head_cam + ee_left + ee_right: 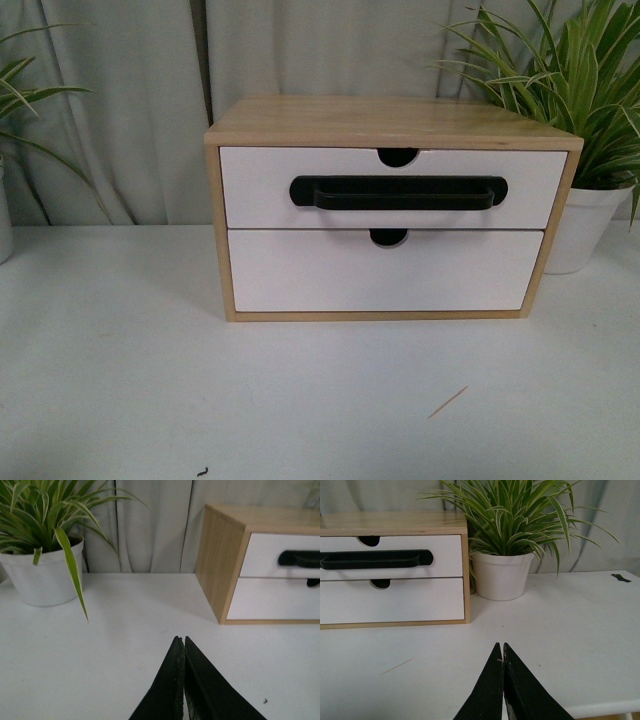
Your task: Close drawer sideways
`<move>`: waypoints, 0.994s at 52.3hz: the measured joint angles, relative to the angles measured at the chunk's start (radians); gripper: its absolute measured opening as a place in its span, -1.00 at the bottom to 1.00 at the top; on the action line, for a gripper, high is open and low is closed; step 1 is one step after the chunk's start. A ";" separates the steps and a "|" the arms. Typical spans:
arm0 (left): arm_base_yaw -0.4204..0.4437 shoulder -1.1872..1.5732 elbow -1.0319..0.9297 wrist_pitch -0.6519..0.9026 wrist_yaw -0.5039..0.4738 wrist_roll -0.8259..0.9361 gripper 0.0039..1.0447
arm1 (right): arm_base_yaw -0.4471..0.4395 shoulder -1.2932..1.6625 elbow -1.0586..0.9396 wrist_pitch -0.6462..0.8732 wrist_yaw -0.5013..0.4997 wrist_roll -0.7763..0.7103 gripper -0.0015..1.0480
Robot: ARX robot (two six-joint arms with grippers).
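The left gripper (180,641) has its two black fingers pressed together tip to tip with nothing between them, and it hangs over the bare white table (110,645), well apart from the wooden cabinet (220,560). The right gripper (501,647) is likewise fully closed and empty, out over the table in front of the cabinet's other end, near a white pot with a striped green plant (502,575) that stands just beside the cabinet.

From both grippers the drawer (390,190) lies well ahead, untouched by either. It is the upper of the cabinet's two compartments. Its front is wide and white, with a long black bar handle (398,192) across the middle and a half-round notch (398,156) in the top edge. In the front view it sits flush in the cabinet frame. Below it is a plain white drawer front (380,272) with its own notch. A thin wooden sliver (448,402) lies on the table before the cabinet.
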 joint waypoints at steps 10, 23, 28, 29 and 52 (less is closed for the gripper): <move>0.000 -0.138 0.000 -0.140 0.001 0.000 -0.93 | 0.000 0.000 0.000 0.000 0.000 0.000 -0.97; 0.000 -0.139 0.000 -0.142 0.002 0.000 -0.93 | 0.000 0.000 0.000 0.000 0.000 0.000 -0.97; 0.000 -0.139 0.000 -0.142 0.002 0.000 -0.87 | 0.000 0.000 0.000 0.000 0.000 -0.001 -0.97; 0.000 -0.139 0.000 -0.142 0.002 0.000 -0.80 | 0.000 0.000 0.000 0.000 0.000 0.000 -0.92; 0.000 -0.139 0.000 -0.142 0.002 0.000 0.58 | 0.000 0.000 0.000 0.000 0.000 0.000 0.43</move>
